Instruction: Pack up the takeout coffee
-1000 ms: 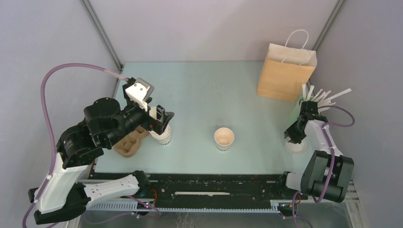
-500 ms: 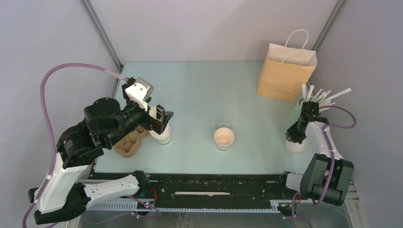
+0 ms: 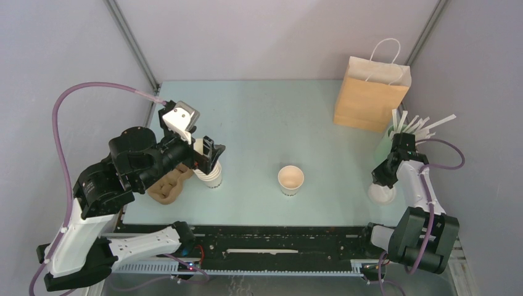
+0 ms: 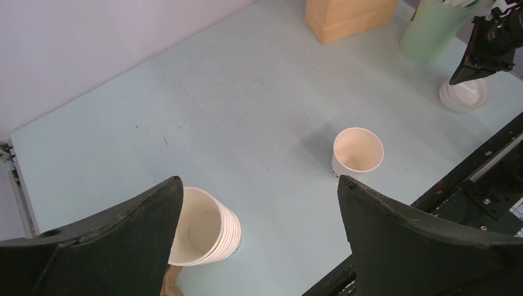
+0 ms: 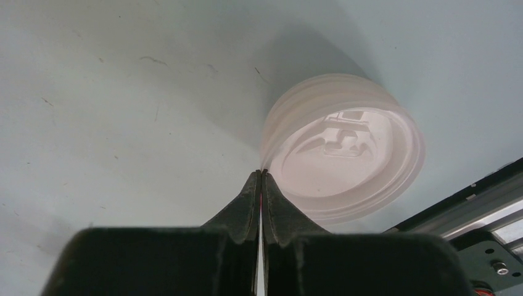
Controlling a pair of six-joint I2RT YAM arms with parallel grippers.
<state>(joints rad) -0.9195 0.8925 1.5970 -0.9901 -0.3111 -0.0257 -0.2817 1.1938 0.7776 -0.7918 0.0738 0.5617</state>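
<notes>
Tapered cream paper cup (image 3: 290,179), tan inside

No readable text, label, brand, number or sign shows in any view. The single paper cup (image 4: 357,154) carries a small dark mark low on its outer wall, too small to make out. The top white lid (image 5: 345,151) of a short stack has raised moulded shapes at its centre, but they form no legible letters.
</notes>
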